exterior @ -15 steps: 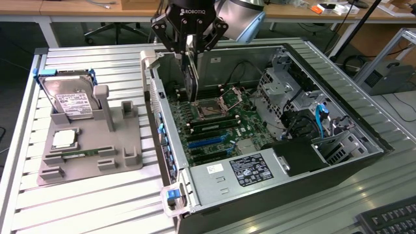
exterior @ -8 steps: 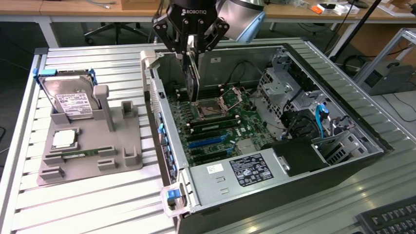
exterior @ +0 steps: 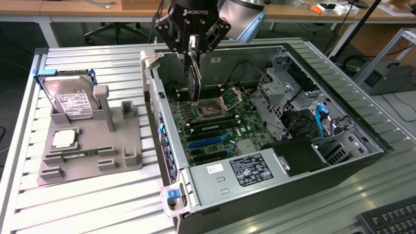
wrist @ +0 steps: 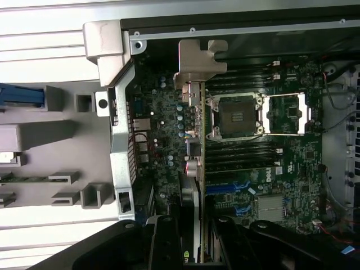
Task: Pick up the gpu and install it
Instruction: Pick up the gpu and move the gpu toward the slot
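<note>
Hanging upright over the open computer case (exterior: 364, 146), the gpu (exterior: 193, 78) is gripped at its upper edge by the gripper (exterior: 193, 48), whose jaws are closed on the card. The card is held just beside the CPU socket (exterior: 211, 108), a little above it. Its silver bracket (wrist: 199, 56) is seen edge-on. The lower edge seems not to be seated, though this is hard to judge.

Bright, even light from overhead falls on the bench (exterior: 91, 204) in the exterior view. Its metal slats carry a pale sheen, with no hard shadows. Inside the computer case (exterior: 364, 163) the light drops, darkest along its walls. In the wrist view the slats wash out almost white, the circuit board (wrist: 163, 140) looks bluish and slightly soft, and the tool (wrist: 194, 230) is a black, unfocused mass.
</note>
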Action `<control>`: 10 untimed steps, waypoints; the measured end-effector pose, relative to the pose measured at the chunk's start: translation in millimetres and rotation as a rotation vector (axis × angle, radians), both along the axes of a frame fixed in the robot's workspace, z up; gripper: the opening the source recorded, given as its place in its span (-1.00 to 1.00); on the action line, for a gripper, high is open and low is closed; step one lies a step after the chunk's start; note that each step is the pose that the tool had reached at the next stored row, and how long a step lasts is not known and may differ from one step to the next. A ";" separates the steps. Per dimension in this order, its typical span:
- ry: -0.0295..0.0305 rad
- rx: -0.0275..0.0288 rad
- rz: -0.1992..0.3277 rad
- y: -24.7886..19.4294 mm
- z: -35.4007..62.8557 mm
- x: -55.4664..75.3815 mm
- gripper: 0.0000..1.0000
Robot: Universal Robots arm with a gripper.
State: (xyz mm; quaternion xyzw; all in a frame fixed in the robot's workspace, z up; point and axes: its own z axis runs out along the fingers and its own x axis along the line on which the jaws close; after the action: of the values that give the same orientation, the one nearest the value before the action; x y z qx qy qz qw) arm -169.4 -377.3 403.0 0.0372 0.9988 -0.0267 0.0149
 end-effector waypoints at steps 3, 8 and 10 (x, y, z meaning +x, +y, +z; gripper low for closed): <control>0.0001 -0.0002 0.000 0.0 -0.1 0.9 -0.47; 0.0001 -0.0005 0.000 0.0 -0.2 2.1 -0.47; 0.0001 -0.0006 0.000 0.0 -0.3 2.7 -0.47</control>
State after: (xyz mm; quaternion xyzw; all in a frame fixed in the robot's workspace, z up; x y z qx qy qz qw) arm -166.7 -377.3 402.7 0.0372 0.9988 -0.0270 0.0149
